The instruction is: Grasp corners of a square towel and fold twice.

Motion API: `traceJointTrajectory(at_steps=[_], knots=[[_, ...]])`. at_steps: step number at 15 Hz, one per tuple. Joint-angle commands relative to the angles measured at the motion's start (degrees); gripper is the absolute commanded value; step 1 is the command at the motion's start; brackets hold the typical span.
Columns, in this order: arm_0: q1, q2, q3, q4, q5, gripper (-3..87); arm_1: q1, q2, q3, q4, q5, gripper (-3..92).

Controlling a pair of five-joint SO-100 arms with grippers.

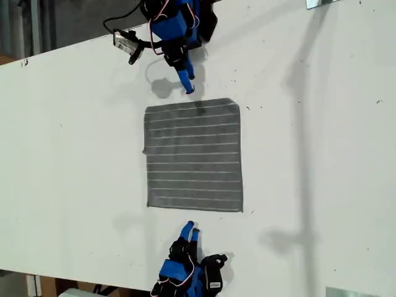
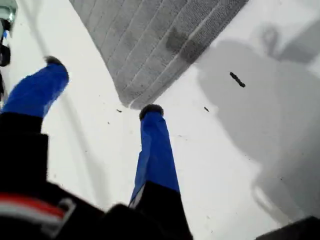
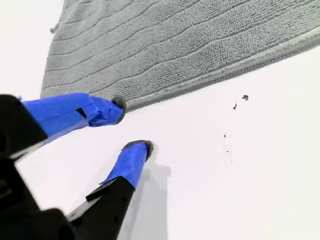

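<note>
Towel (image 1: 193, 154) flat; far edge cut off in wrist views

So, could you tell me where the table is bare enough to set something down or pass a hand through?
The white table is bare on the exterior view's left of the striped towel, and bare again on that view's right. It is bare but narrow in the strips between the towel's edges and each blue gripper, one above and one below in that view.

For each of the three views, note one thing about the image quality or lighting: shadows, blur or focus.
Exterior view: soft arm shadows on the white table, towel evenly lit. First wrist view: broad grey shadows beside the towel, near pincer blurred. Second wrist view: towel weave sharp, faint shadow under the pincer.
</note>
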Motion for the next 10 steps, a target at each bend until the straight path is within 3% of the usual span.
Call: traceJointTrajectory(at_steps=[1,3,7,10], knots=[[-9.4,-1.0,-1.2,2.3,10.0,15.1,-2.3,-51.2,-27.3,-8.7,-4.9,43.1],[-12.1,-1.9,-1.9,1.6,14.6,15.6,-6.2,-76.8,-45.5,-4.5,-7.2,43.9],[-11.5,-0.4,-1.0,1.9,14.5,15.1,-15.6,-94.3,-48.7,-9.1,-1.6,42.3],[-11.2,-0.4,-0.9,1.8,14.2,15.1,-16.7,-99.9,-51.2,-7.7,-0.9,42.0]])
